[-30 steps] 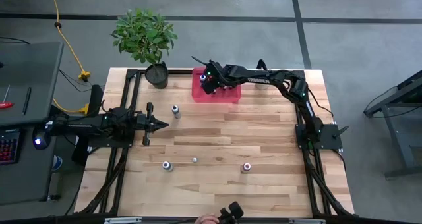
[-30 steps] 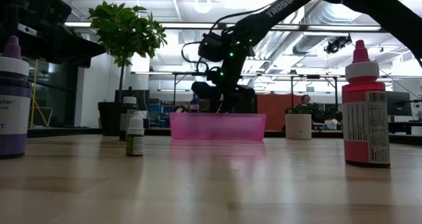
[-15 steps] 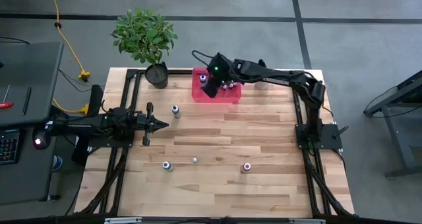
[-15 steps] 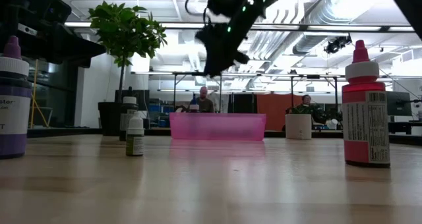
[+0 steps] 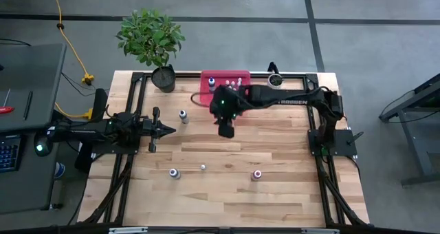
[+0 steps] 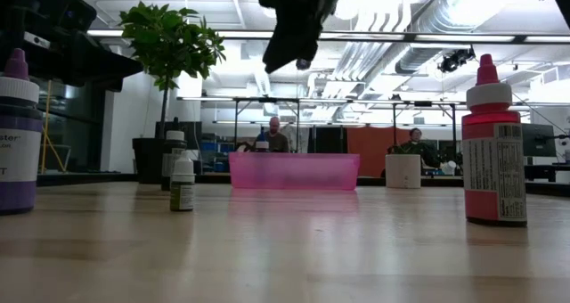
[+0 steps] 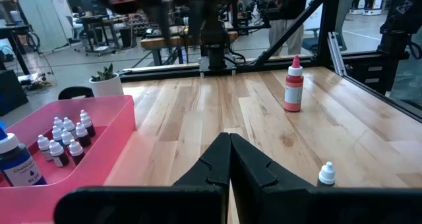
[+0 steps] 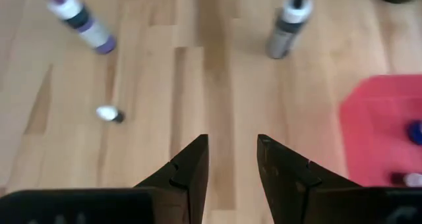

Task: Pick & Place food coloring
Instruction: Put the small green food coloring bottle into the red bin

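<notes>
- Standing nearest in the low view, the purple bottle (image 6: pixel 16 134) and pink bottle (image 6: pixel 492 147) are tall and narrow; a glancing touch would likely topple either.
- Purple label reads only "ster"; other print is illegible.
- Right fingers (image 8: pixel 203 145) hover spread and empty over mid-counter (image 5: pixel 275 144); the tiny bottle (image 8: pixel 109 113) could skid away.
- Left fingers (image 7: pixel 229 141) are pressed together, idle at the counter's left.
- Farthest, the tray (image 5: pixel 206 96) holds more bottles.
</notes>
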`<state>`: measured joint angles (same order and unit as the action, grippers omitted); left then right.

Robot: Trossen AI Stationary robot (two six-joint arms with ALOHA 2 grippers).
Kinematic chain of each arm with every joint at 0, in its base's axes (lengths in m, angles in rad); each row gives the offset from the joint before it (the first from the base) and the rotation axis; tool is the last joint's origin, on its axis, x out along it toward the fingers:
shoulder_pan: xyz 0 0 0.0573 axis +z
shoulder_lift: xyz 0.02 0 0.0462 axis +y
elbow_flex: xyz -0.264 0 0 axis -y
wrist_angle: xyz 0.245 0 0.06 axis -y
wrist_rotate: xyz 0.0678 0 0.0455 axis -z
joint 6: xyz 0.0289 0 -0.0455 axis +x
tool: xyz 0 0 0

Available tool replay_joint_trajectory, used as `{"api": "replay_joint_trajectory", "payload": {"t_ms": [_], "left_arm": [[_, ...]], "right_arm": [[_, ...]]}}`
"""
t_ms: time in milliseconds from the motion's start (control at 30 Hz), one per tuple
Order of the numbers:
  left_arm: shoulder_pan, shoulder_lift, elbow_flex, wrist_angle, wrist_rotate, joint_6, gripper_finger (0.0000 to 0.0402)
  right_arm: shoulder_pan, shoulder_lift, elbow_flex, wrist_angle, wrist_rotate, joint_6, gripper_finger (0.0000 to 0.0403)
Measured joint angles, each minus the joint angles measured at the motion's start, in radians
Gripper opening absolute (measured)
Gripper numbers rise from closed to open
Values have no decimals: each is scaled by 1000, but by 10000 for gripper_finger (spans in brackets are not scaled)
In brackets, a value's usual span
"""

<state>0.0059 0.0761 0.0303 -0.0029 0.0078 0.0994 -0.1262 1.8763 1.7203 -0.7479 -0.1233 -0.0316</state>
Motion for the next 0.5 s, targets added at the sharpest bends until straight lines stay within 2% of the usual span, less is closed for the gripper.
{"api": "replay_joint_trajectory", "payload": {"t_ms": [233, 500], "left_arm": [[0, 0, 0, 0, 0, 0, 0], [0, 0, 0, 0, 0, 0, 0]], "right_arm": [[106, 1, 0, -42, 52, -4, 119], [204, 36, 0, 3, 114, -3, 119]]}}
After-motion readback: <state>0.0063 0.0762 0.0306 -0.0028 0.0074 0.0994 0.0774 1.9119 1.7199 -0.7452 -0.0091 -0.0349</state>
